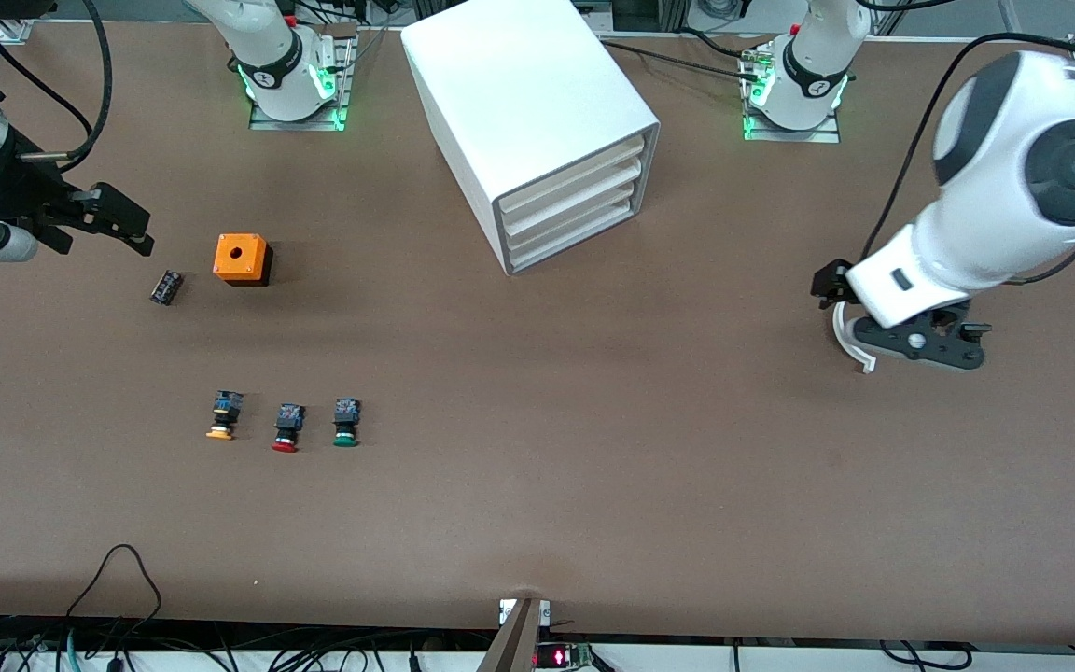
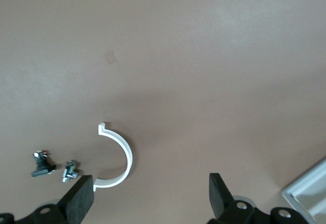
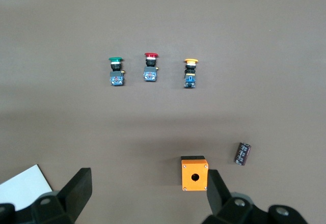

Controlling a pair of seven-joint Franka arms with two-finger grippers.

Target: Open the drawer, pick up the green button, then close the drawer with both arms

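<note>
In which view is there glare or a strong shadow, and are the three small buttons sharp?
Front view: green lights glow at both arm bases; the orange box and the cabinet cast soft shadows; the buttons are small but distinct. Left wrist view: a pale sheen lies on the table; the white clip is sharp. Right wrist view: even light; the green button is sharp, as are the others.

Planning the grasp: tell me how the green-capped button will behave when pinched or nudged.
The green-capped button lies on its side on the table, so its round cap may let it roll or pivot when nudged. It looks small and rigid, probably light. The red-capped button beside it leaves room for a finger.
</note>
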